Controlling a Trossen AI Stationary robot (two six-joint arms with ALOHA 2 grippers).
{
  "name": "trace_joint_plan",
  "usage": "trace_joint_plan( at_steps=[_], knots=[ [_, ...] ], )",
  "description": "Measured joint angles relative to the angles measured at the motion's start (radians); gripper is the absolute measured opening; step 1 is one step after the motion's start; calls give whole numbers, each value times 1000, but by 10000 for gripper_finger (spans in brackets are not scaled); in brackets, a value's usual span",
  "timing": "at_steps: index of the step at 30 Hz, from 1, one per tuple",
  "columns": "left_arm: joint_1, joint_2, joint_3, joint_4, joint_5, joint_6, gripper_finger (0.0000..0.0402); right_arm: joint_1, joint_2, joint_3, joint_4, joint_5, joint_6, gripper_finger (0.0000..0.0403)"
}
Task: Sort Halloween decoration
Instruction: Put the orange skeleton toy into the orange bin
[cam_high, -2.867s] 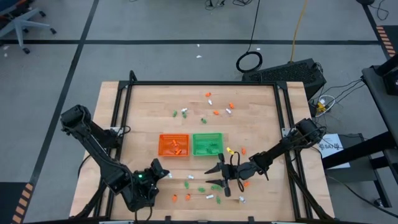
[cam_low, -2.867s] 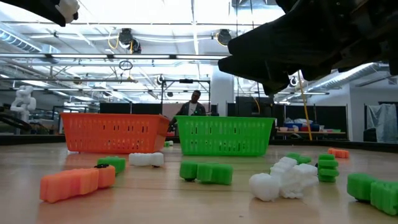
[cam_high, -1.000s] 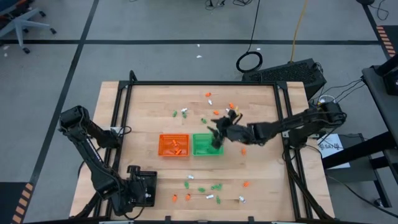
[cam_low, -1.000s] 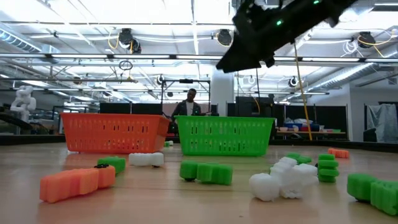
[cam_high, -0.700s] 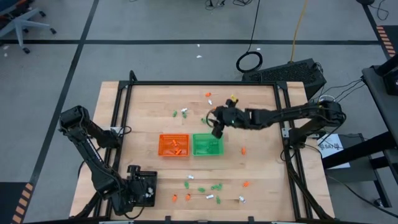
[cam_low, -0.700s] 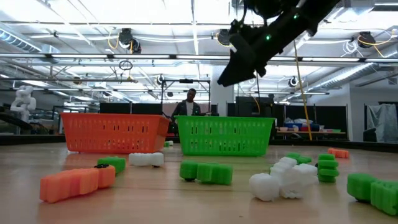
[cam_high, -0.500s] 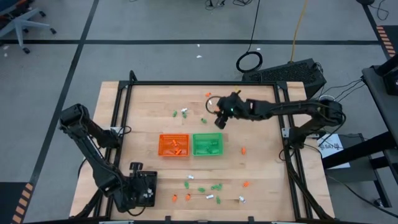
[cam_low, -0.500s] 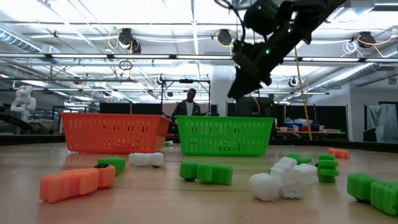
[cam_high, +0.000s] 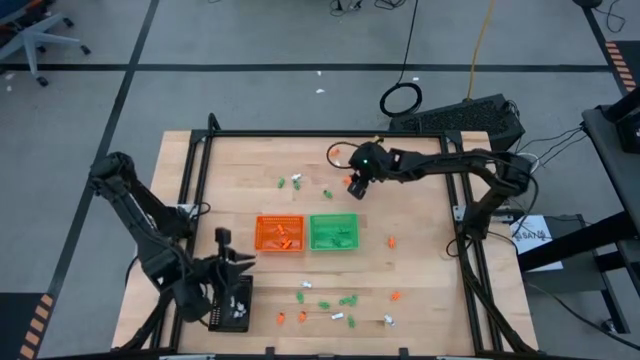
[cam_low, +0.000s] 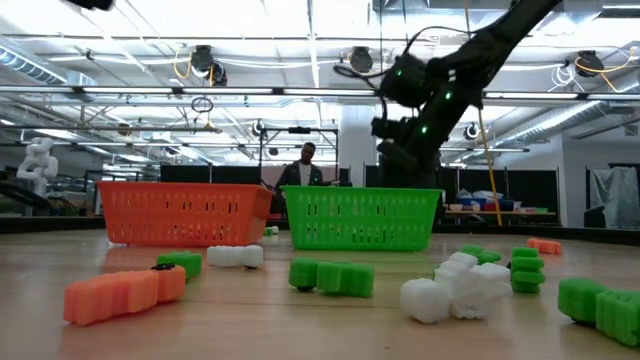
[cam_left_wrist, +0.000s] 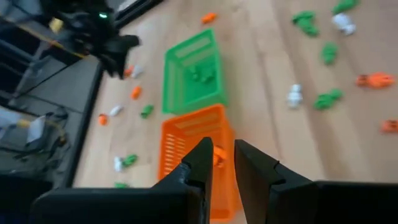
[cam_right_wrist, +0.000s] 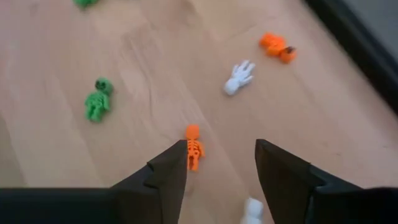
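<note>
— Since a second before, what had shifted?

— Mostly the right arm. Its gripper (cam_high: 352, 188) had swung off the green basket (cam_high: 334, 232) to the far part of the table (cam_high: 420, 260). The left gripper (cam_high: 243, 262) had lifted a little at the near edge.

— Where did the baskets sit relative to the right gripper?

— Both lay nearer the camera side than it did: the green one just short of it, the orange basket (cam_high: 279, 233) touching that one's side and farther off.

— Was the right gripper clenched?

— No. Its fingers (cam_right_wrist: 168, 171) stood spread with nothing between them. An orange skeleton (cam_right_wrist: 193, 146) lay on the wood just ahead of the gap, a white hand trinket (cam_right_wrist: 239, 77) beyond it, a green skeleton (cam_right_wrist: 96, 104) off to one side, and an orange piece (cam_right_wrist: 275, 45) farthest out.

— And the left?

— Its fingers (cam_left_wrist: 200, 160) were nearly together, only a thin gap showing, and empty. It hung above the table, on the orange basket's near side.

— The remaining decorations?

— Scattered near the right gripper and along the near edge close to the left one (cam_high: 348, 299), with some already inside both baskets.
</note>
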Motion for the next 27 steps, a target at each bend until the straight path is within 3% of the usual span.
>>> trace_joint_plan(
  at_steps=[9,21,27],
  knots=[
    [142,0,-28,63,-32,25,61,12,113,0,65,0,-81,191],
    [232,-49,-193,451,49,238,61,18,183,2,113,2,-88,184],
    [234,-50,-202,506,51,284,61,24,192,3,108,4,-49,141]
  ],
)
